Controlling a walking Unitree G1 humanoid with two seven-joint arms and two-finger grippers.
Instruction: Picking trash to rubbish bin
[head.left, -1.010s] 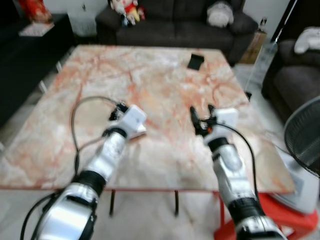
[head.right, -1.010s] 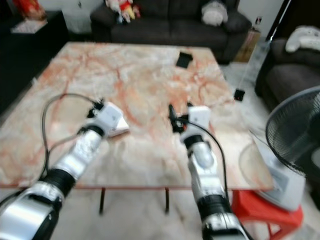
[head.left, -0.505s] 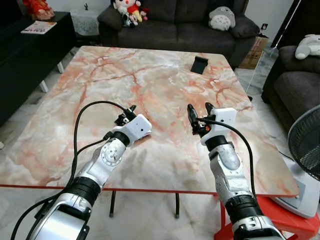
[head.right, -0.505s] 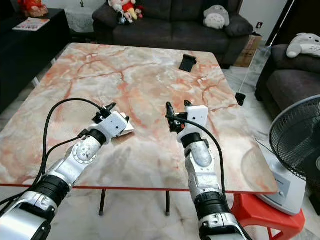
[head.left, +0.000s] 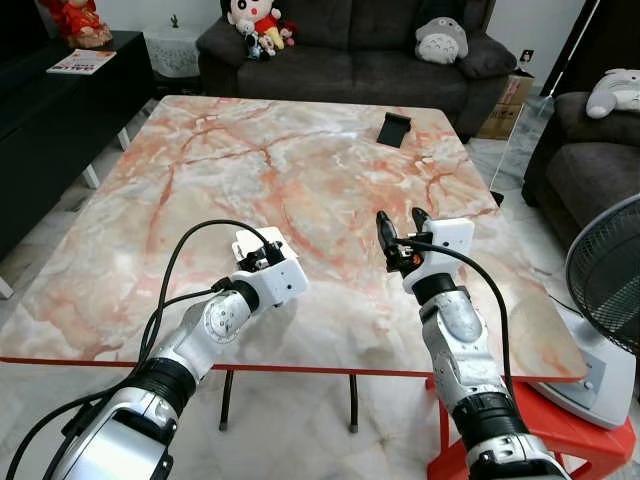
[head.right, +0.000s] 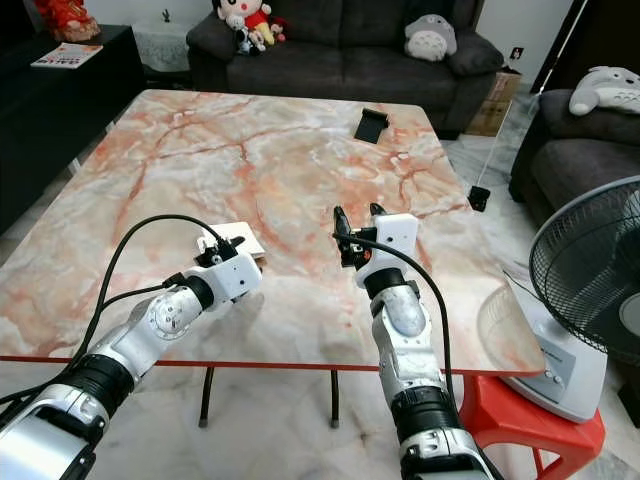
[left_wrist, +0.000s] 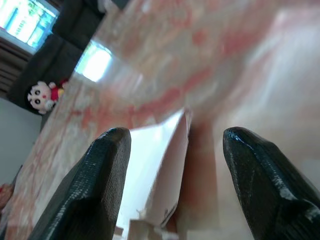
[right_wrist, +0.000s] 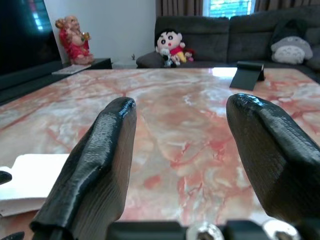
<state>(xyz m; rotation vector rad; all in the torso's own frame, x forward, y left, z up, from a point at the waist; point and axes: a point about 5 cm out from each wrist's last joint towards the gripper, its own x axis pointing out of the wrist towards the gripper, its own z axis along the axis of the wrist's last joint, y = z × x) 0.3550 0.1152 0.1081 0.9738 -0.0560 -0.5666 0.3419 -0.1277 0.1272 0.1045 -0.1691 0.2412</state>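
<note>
A large marble table (head.left: 330, 160) with pink and orange veining is standing before the robot; a flat white piece of paper trash (head.left: 252, 243) is lying on it toward the near edge, left of the middle; the left gripper (left_wrist: 172, 150) is hovering low over the near end of that paper, its two black fingers (left_wrist: 97, 185) spread wide with the paper's raised edge lying between them in the left wrist view; whether either finger is touching the paper cannot be told; the paper is resting on the table, not lifted.

The right gripper (head.left: 401, 226) is poised above the table toward the near right part, well apart from the paper; its fingers (right_wrist: 102, 160) are standing wide apart and holding nothing; in the right wrist view the white paper (right_wrist: 30, 182) is lying off to its left on the marble.

A small black stand (head.left: 393, 128) is sitting near the far right corner of the table; beyond the far edge a dark sofa (head.left: 340, 60) is carrying a cartoon doll (head.left: 245, 20) and a grey plush (head.left: 440, 40); a fan (head.right: 590, 290) is standing on a red stool off the table's right edge.
</note>
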